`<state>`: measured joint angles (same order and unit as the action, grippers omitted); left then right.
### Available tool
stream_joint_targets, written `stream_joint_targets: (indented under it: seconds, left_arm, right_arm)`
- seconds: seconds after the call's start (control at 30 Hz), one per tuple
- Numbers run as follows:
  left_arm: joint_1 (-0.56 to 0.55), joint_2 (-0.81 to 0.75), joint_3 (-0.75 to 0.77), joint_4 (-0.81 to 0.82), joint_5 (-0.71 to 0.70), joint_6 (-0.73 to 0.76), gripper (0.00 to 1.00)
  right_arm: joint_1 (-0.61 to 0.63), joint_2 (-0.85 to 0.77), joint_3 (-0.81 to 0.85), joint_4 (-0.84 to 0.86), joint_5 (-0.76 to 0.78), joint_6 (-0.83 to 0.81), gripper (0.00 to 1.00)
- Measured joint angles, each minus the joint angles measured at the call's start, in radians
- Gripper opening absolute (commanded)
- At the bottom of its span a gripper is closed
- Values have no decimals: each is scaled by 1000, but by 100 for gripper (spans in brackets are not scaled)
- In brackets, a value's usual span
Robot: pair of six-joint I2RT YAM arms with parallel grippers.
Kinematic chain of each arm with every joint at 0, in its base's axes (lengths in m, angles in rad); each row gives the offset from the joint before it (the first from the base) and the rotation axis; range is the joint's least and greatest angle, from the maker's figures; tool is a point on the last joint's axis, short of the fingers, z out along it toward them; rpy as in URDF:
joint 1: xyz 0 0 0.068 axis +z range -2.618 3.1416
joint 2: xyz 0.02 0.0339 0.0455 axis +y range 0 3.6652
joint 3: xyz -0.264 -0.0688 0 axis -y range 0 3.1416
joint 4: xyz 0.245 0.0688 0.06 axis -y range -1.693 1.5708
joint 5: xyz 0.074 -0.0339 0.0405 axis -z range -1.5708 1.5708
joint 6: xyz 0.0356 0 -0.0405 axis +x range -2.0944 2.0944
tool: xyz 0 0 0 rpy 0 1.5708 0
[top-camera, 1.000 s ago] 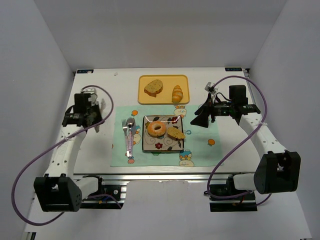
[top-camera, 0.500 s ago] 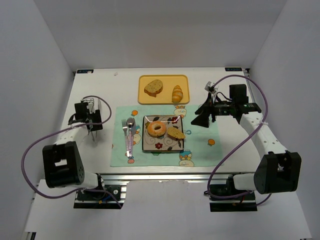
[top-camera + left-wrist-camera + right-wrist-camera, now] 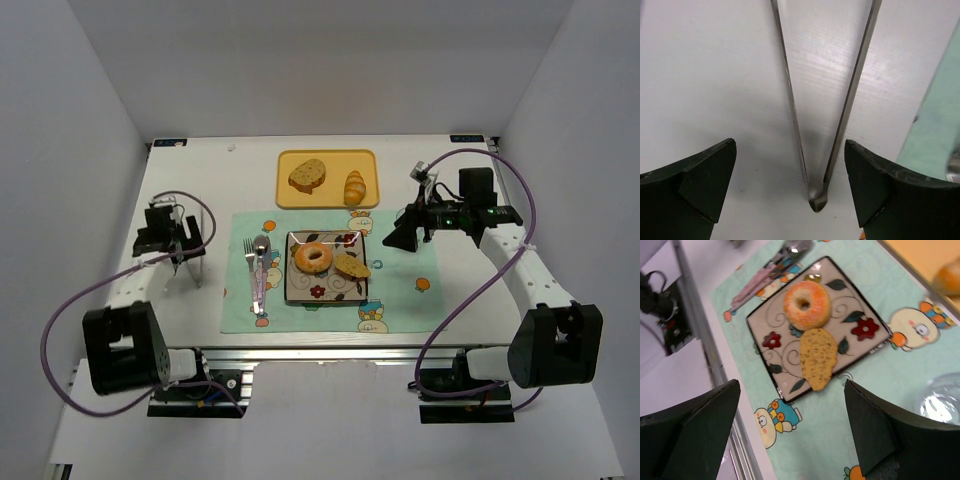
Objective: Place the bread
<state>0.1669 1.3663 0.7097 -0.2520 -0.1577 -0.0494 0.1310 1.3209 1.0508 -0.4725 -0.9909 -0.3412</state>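
On the patterned square plate (image 3: 296, 292) lie a ring-shaped orange bread (image 3: 313, 257) and an oval seeded bread (image 3: 352, 266); the right wrist view shows the same ring bread (image 3: 807, 305) and oval bread (image 3: 817, 357). A toast slice (image 3: 307, 175) and a croissant (image 3: 354, 187) rest on the orange tray (image 3: 288, 196). My left gripper (image 3: 790, 145) is open low over metal tongs (image 3: 816, 200) that lie on the white table, touching neither finger. My right gripper (image 3: 792, 385) hangs open and empty above the mat, right of the plate.
A green cartoon placemat (image 3: 400, 295) lies under the plate. A fork and a spoon (image 3: 258, 270) sit on it left of the plate. A clear glass (image 3: 940, 402) stands on the mat near my right gripper. White walls close off the sides and back.
My left gripper has opened and let go of the tongs, which now lie on the table. The left arm has folded back toward its base. The right arm has barely moved.
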Motion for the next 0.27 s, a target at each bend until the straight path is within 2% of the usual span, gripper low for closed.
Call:
stream_joint_targets:
  seconds: [0.13,0.27]
  left_arm:
    - [5,-172,61,-68,8,-55,98]
    - [7,-349,101,-103,120,-104,98]
  right_arm:
    - [0,-13,-2,53,154,132,89]
    - [0,-39,-1,116,312,254,89]
